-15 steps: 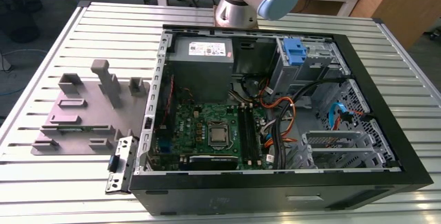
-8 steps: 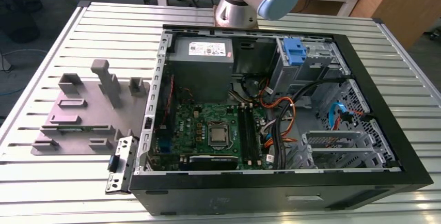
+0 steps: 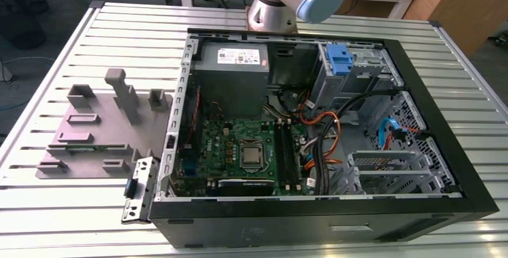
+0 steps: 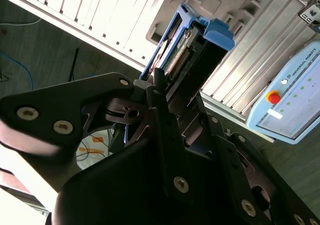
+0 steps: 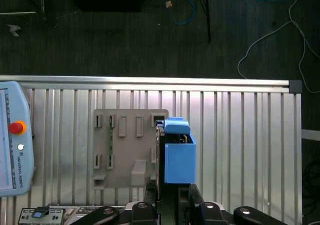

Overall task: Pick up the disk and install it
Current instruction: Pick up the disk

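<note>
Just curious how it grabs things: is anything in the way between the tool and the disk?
Nothing visible. In both wrist views the disk sits clamped in the tool itself, its blue rails sticking out past it. The grey plate lies farther off, on the table.

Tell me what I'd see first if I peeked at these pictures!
Probably the big open computer case on the slatted metal table in the exterior view, with its green circuit board showing inside. In the first wrist view, the disk with its bright blue carrier stands out too, gripped in the claw near a grey holder plate.
</note>
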`<state>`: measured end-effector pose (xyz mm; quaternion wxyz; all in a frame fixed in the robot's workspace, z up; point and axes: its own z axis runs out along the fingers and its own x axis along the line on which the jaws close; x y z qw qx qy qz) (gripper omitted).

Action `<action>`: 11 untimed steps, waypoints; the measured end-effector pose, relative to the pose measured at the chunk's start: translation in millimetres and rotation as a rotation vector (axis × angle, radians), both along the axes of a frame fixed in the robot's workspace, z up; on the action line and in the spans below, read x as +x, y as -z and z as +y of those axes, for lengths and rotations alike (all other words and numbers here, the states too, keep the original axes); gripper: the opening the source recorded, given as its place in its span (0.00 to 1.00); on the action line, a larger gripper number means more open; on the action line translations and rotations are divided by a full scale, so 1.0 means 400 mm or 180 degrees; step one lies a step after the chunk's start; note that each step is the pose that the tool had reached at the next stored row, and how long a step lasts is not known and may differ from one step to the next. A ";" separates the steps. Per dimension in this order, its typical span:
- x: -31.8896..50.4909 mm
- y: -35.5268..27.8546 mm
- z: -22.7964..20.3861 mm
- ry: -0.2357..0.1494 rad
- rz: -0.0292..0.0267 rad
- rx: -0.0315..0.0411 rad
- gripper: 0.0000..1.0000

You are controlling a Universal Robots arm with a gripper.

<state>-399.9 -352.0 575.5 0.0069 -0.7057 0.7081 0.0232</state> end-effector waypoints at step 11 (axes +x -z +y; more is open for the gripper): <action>0.000 0.022 0.000 0.0000 0.0000 0.0000 0.35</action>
